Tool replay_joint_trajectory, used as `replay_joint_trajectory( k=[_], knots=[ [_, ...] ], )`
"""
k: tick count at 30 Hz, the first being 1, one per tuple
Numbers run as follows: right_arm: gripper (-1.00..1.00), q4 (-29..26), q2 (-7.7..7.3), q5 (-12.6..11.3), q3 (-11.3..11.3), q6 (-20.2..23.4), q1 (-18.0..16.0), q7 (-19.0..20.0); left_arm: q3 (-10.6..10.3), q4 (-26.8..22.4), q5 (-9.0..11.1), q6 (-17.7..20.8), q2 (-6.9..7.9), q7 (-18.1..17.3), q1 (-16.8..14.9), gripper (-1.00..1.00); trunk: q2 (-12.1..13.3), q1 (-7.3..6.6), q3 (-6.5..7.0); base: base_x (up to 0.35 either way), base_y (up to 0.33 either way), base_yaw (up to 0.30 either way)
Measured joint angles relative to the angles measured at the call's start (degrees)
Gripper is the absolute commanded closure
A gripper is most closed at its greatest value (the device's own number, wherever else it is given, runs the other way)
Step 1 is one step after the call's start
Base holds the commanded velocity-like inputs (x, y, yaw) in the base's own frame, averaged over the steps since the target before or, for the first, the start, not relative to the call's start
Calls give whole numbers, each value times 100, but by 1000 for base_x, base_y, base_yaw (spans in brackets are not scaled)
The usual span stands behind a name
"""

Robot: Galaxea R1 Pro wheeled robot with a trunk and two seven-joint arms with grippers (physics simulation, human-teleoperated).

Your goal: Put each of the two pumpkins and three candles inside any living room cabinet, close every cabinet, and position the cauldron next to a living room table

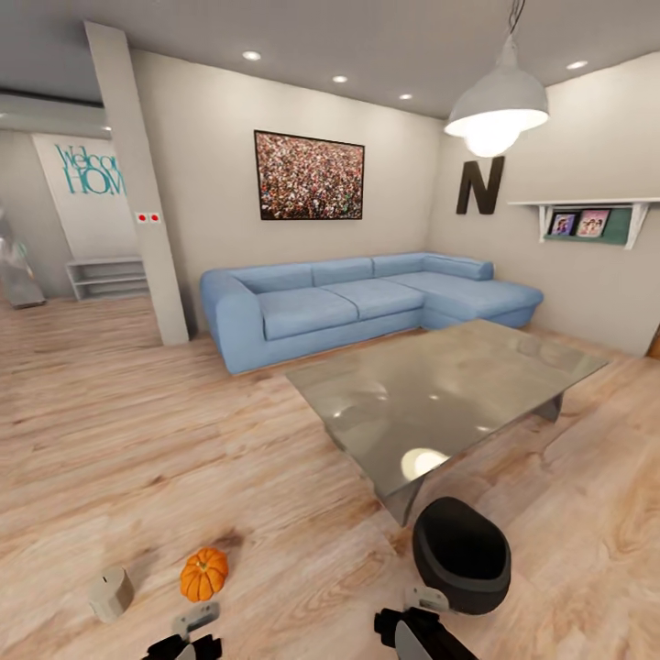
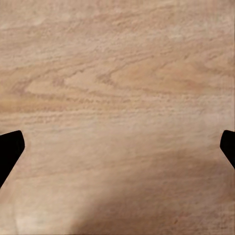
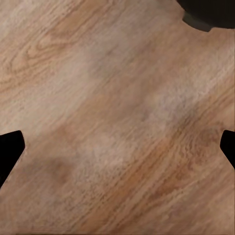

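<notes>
in the head view the robot is standing over the pale wood-plank floor of the living room, facing a long light-blue corner sofa and a low glass-topped coffee table. a small bright-orange ribbed pumpkin is sitting on the floor just ahead of the left gripper, and a short beige cylinder candle is lying beside it, nearer the view's left edge. a round black cauldron is resting on the floor by the table's near corner, just ahead of the right gripper. this looks like the start of collecting: the pumpkin seems the likeliest first pick, calling for the left arm to reach forward and down over it.

in the left wrist view the fingertips are standing wide apart over bare floor planks, holding nothing.

in the right wrist view the fingertips are likewise spread wide and empty, with the cauldron's dark edge showing in one corner.
</notes>
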Motion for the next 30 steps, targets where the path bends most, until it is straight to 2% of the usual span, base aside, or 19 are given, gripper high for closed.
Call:
replay_joint_trajectory(
  k=[5, 16, 23, 30],
  knots=[
    [-100, 1, -2, 4, 0, -7, 0, 4, 0, 1, 0, 0, 9, -3, 0, -100, 0, 0, 0, -25, 289, 242],
    [-100, 2, 46, 17, 8, -41, 0, 9, -4, 2, 0, 0, 10, -9, 0, -100, 0, 0, 0, -62, 289, 54],
    [-100, 5, 62, -1, 399, -31, 0, 1, 1, 2, 8, -1, 13, -9, 0, -100, 0, 0, -10, -4, 205, 266],
    [-100, 6, 63, -12, 470, -9, 0, -4, -1, 2, 9, -8, 13, -9, 0, -100, 0, 0, -42, 0, 21, 253]
  ],
)
